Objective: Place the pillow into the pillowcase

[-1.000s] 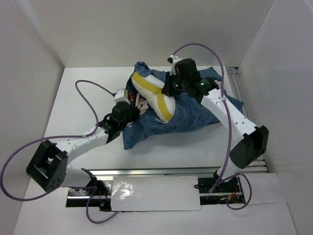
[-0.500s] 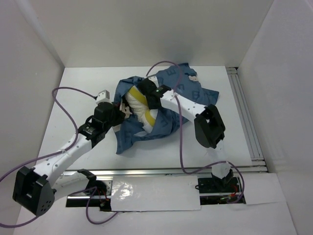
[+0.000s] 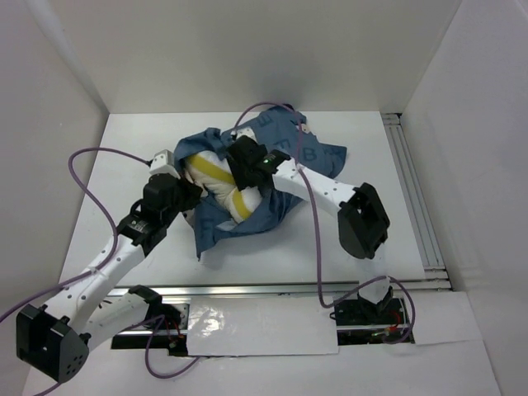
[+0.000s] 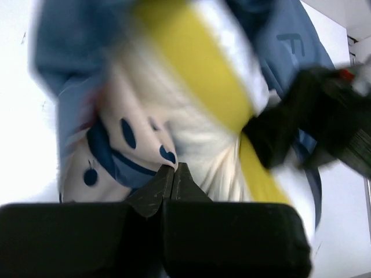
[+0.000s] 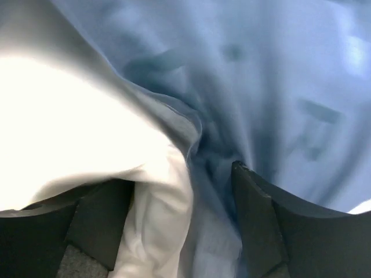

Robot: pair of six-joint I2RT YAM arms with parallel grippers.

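The pillow, white with a yellow band, lies mid-table, partly wrapped by the dark blue pillowcase. My left gripper is at the bundle's left side. In the left wrist view the left gripper is shut on the pillowcase hem, with the pillow just beyond. My right gripper rests on top of the bundle. In the right wrist view the right gripper stands open, and folds of the white pillow and the blue pillowcase lie between its fingers.
White walls close in the table on three sides. A metal rail runs along the right edge and another along the front. Purple cables loop off both arms. A plastic sheet lies between the bases.
The bundle and both arms have shifted left. My right gripper has opened on top of the bundle. My left gripper has kept its hold on the hem.
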